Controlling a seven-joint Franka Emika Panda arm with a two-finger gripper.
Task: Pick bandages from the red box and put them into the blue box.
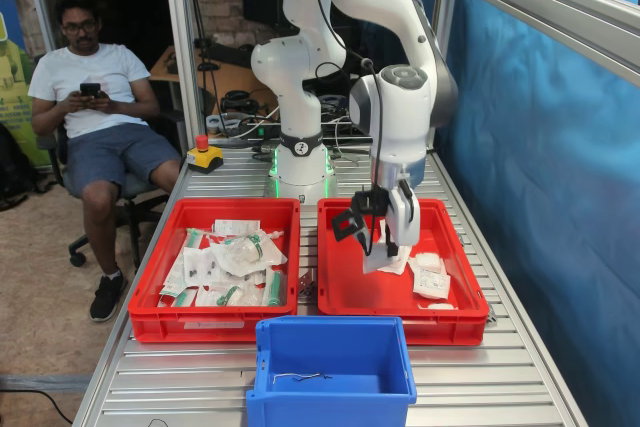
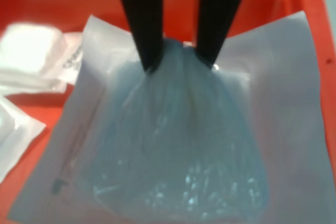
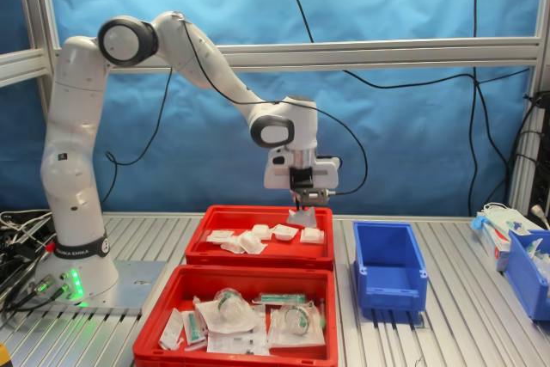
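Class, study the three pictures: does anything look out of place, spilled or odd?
One oddity: a thin bent wire-like scrap lies on the floor of the blue box, which holds no packets. Otherwise, the gripper pinches one white packet above the red box; nothing has spilled onto the table.

The red box (image 1: 340, 297) and the blue box (image 1: 330, 362) are smooth moulded plastic with a slight sheen. The bandage (image 2: 178, 145) pinched between the matt black gripper (image 2: 178, 59) fingers has a matt white paper backing and a glossy, wrinkled clear film face. The table (image 1: 500, 387) is ribbed bare aluminium, dull silver. The arm (image 3: 77, 152) shell is glossy white plastic.
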